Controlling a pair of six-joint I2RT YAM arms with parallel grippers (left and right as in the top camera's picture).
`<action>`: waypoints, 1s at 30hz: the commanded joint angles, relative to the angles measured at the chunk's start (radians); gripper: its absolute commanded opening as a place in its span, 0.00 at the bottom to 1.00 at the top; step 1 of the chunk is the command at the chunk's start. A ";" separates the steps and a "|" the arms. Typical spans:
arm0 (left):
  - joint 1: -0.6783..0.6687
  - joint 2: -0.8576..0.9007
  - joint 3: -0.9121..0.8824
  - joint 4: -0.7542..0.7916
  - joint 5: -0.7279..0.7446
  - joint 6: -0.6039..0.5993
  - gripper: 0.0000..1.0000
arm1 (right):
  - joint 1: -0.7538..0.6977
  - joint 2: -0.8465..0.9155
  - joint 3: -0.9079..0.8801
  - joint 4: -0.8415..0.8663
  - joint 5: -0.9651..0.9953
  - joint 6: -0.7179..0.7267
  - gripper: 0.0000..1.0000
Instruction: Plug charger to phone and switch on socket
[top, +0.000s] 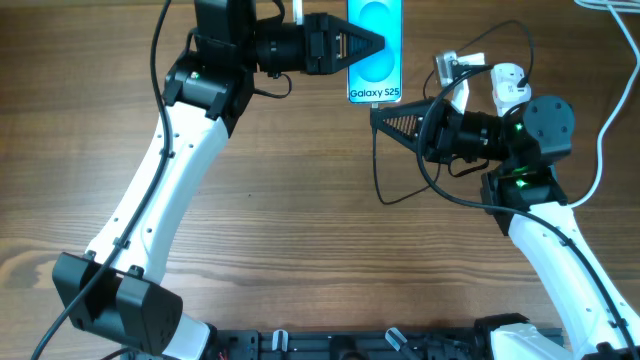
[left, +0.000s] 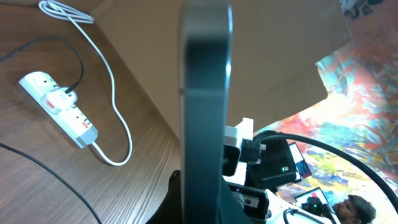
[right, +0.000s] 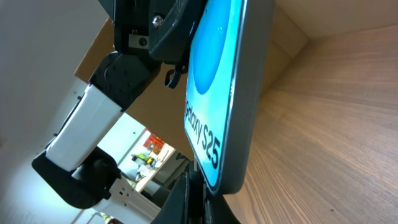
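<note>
My left gripper (top: 367, 45) is clamped on the phone (top: 380, 62), holding it by its left side in the air well above the table, screen up. My right gripper (top: 381, 116) sits just below the phone's lower edge with its fingers drawn together, apparently pinching the plug end of the charger (top: 377, 165), though the tip itself is hidden. The cable loops down from there. The socket (left: 59, 107) lies to the phone's right, partly behind my right arm.

We are looking straight down on the bench (top: 300, 200) from overhead; both wrist cameras are sharing the phone (top: 375, 50), very close up.
</note>
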 joint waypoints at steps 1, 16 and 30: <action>-0.007 -0.027 0.014 0.007 0.060 0.005 0.04 | 0.002 0.010 0.010 0.005 0.003 0.009 0.04; 0.002 -0.027 0.014 0.027 0.055 0.005 0.04 | 0.002 0.067 0.010 0.130 -0.105 0.085 0.04; 0.004 -0.027 0.014 0.032 0.045 0.005 0.04 | 0.001 0.067 0.010 0.216 -0.091 0.137 0.04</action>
